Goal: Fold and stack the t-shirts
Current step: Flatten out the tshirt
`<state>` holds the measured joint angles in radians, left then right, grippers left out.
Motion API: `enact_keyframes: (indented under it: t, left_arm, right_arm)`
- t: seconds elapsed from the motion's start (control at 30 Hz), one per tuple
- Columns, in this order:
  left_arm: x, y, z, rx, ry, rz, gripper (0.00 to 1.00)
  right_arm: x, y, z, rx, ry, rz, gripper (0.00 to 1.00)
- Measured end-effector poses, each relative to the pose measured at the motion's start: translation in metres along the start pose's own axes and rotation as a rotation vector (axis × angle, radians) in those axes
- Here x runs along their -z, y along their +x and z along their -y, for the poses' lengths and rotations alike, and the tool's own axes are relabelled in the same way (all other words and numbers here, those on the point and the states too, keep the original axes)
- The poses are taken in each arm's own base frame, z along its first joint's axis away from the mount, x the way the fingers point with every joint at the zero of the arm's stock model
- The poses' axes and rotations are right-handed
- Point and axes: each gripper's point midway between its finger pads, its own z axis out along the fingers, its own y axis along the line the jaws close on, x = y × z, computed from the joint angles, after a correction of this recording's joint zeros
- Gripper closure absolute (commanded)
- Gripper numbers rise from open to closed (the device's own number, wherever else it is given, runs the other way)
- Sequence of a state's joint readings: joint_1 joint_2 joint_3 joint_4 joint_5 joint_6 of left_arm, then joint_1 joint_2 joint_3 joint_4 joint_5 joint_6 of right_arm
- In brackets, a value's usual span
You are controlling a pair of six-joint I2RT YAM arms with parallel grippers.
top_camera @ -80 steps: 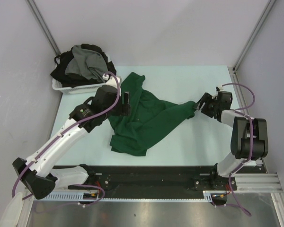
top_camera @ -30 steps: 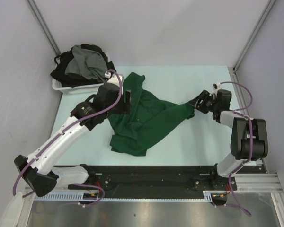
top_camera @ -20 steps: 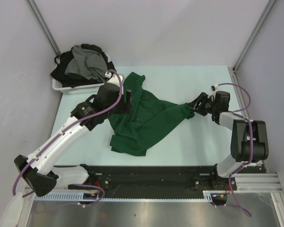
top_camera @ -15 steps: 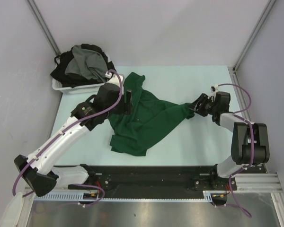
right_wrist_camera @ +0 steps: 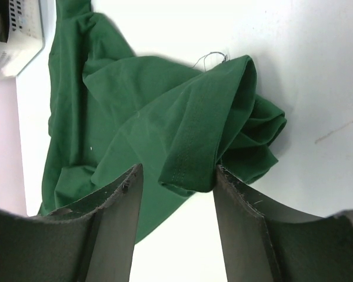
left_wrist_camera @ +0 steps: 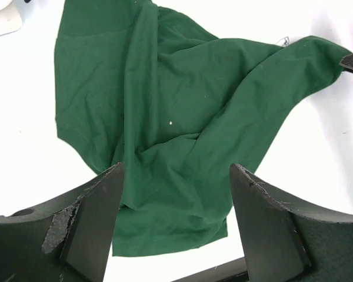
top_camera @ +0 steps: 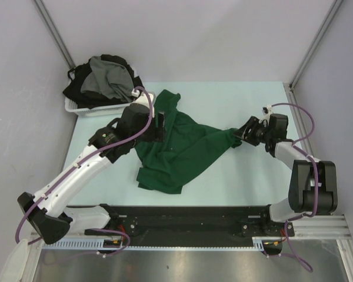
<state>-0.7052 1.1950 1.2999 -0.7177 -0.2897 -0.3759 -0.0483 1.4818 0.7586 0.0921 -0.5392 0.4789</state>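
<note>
step: spreading the dark green t-shirt (top_camera: 176, 147) flat on the table (top_camera: 247, 176), judged the stage before any fold.
right claw (right_wrist_camera: 177, 170): fingers half-spread astride a doubled hem corner that fills the gap between them; you cannot tell whether it bites.
left claw (left_wrist_camera: 175, 170): wide and empty, hovering; the crumpled body lies directly beneath and ahead of it.
shirt: bunched under the left claw, tapering to a point between the right claw's fingers.
method: confirm your right pinch takes both layers; drop the left claw onto an edge, not mid-cloth; then draw the two apart evenly.
risk: a one-layer pinch likely slips.
remaining shirts (top_camera: 106, 79): heaped in the basket (top_camera: 76, 110) beyond the left claw.
</note>
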Motion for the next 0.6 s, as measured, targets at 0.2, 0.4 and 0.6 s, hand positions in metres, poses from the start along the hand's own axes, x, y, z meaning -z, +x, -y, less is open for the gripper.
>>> enact_keyframes:
  t: [0.2, 0.4, 0.6]
  left_arm:
    - [-0.001, 0.001, 0.001, 0.0, 0.005, -0.002, 0.23]
    - [-0.001, 0.001, 0.002, -0.001, 0.007, -0.001, 0.23]
    - [-0.001, 0.001, 0.002, 0.0, 0.009, 0.002, 0.23]
  right_arm:
    - [0.003, 0.003, 0.001, 0.003, 0.009, -0.013, 0.49]
    - [0.005, 0.009, 0.003, 0.004, 0.023, -0.033, 0.49]
    - [0.01, 0.01, 0.003, 0.012, 0.041, -0.052, 0.46]
